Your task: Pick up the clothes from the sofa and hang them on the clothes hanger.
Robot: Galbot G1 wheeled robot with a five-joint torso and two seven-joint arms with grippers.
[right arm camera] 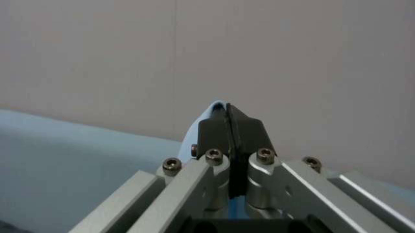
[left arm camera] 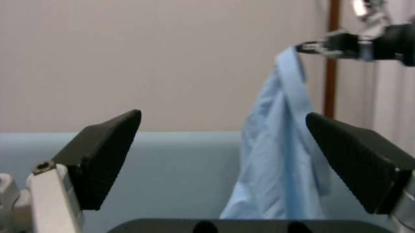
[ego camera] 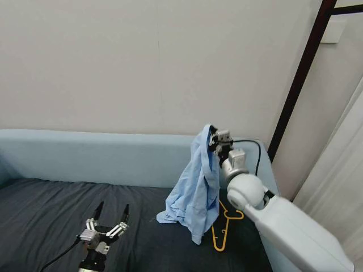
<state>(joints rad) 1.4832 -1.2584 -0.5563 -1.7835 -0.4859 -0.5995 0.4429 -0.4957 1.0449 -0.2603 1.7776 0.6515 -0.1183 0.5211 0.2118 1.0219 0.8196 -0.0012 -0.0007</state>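
Observation:
A light blue shirt hangs in the air over the sofa's right end, its hem trailing on the dark seat. My right gripper is shut on the shirt's top edge, above the backrest line. In the right wrist view the black pads are pressed together with a sliver of blue shirt showing behind them. A yellow hanger lies on the seat below the shirt. My left gripper is open, low over the seat at the front left. From the left wrist the shirt shows between the spread fingers.
The sofa has a dark seat cushion and a pale blue backrest. A dark pole rises beside the sofa's right end, with a pale curtain further right. A plain wall lies behind.

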